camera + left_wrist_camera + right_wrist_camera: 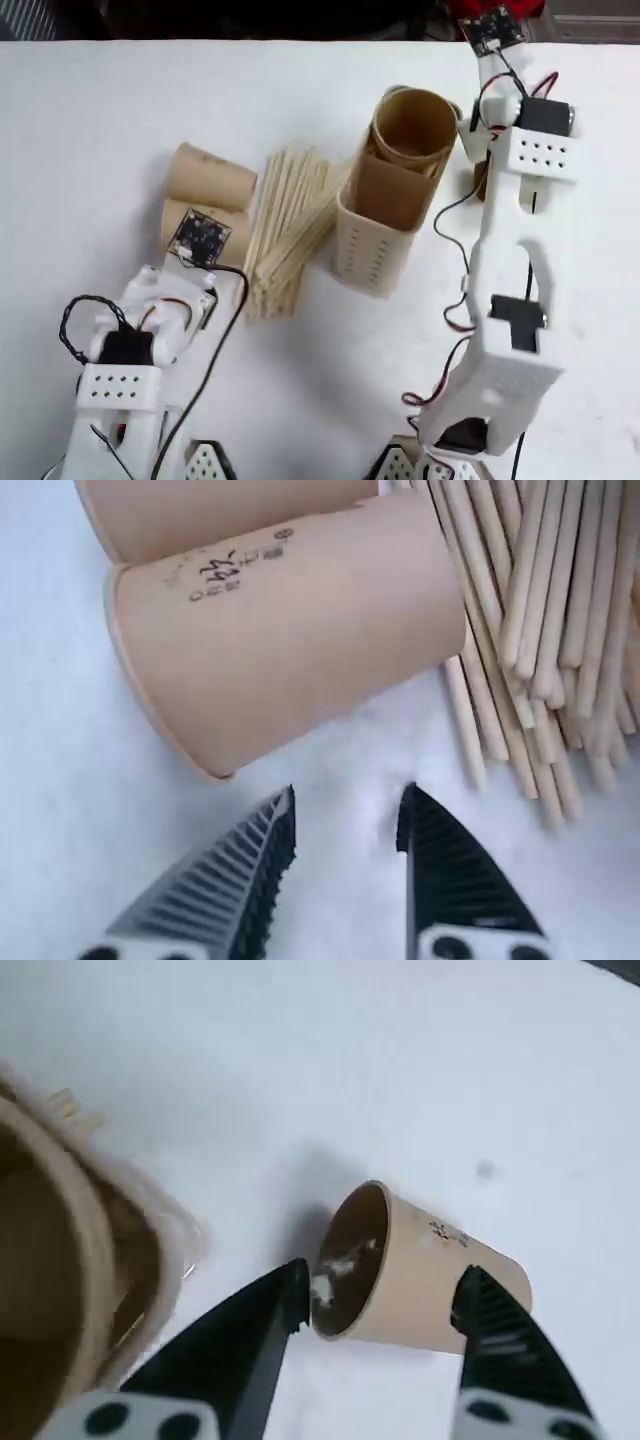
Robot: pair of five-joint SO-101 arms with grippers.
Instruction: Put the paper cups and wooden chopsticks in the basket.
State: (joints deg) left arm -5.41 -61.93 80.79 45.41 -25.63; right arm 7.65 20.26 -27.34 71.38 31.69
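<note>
On the white table [90, 100], paper cups [208, 176], wooden chopsticks [287, 228], a basket [372, 252].

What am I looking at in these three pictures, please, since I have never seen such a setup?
These are two small white robot arms at a table. One picture looks down from above; the other two come from a camera on each arm's wrist. On the table lie a pile of chopsticks, two cups on their sides beside it, and a white basket holding more cups. The left tool, its pincer, is open just short of the two cups. The right tool is open at another lying cup. Neither holds anything.
</note>
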